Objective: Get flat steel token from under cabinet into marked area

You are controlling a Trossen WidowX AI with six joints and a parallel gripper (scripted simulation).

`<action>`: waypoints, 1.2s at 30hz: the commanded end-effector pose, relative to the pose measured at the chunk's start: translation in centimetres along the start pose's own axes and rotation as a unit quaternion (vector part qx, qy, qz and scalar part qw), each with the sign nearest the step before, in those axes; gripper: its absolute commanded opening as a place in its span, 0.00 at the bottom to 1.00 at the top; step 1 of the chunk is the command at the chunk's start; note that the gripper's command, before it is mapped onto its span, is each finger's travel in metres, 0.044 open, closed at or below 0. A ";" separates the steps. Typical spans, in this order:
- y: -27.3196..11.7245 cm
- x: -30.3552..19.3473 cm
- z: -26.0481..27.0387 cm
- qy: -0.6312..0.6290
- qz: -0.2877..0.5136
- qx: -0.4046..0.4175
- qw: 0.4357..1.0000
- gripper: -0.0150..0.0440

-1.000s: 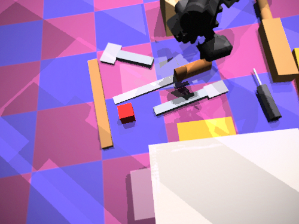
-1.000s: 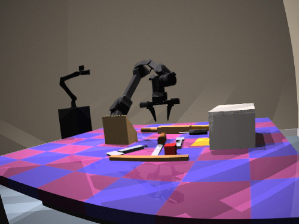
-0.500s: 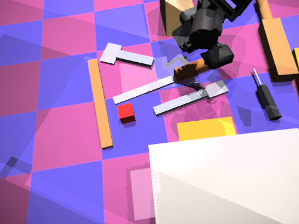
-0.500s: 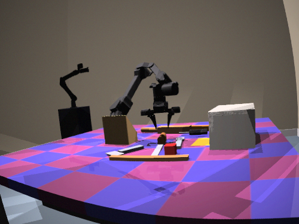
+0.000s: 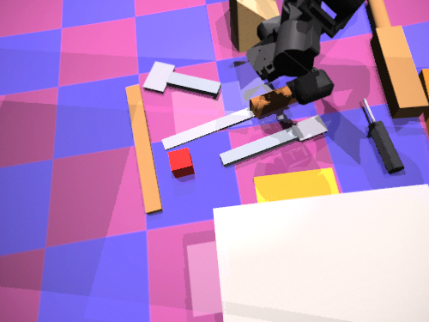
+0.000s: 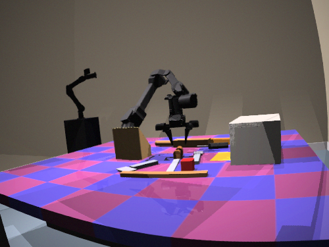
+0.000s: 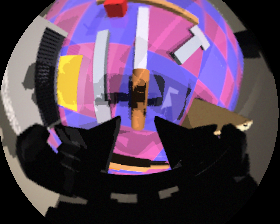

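Observation:
My gripper is open and empty. It hangs a little above the brown handle of a long flat-bladed tool, with a finger on each side of the handle. The tool's grey blade lies flat on the table and points towards the red cube. The white cabinet stands in the near right of the top view. The yellow marked area lies in front of it. The token is not visible.
A grey paddle-ended bar, a grey T-shaped tool, a long orange stick and a black screwdriver lie around. A tan wedge block and a wooden paddle stand beyond.

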State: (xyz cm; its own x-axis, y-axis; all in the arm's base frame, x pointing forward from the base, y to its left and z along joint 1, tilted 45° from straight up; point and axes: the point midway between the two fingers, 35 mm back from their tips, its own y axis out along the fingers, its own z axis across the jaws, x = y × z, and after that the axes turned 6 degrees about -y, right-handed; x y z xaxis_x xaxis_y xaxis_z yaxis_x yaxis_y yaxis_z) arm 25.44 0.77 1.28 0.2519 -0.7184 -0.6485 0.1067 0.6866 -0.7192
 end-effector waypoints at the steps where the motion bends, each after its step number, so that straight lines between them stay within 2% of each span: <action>1: 0.8 -0.1 -0.2 0.005 0.005 -0.002 1.000 0.71; 29: 4.6 -0.2 -0.3 0.005 0.006 -0.002 1.000 0.71; 33: 4.4 -0.1 0.0 0.000 0.002 0.000 1.000 0.53; 36: 4.4 -0.1 0.0 0.000 0.002 0.000 1.000 0.50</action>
State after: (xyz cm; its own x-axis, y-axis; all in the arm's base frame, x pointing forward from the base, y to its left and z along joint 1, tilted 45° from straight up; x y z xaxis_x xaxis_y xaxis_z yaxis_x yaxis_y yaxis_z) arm 25.79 3.86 -1.82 0.2517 -0.7150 -0.6523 0.1040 0.6901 -0.7162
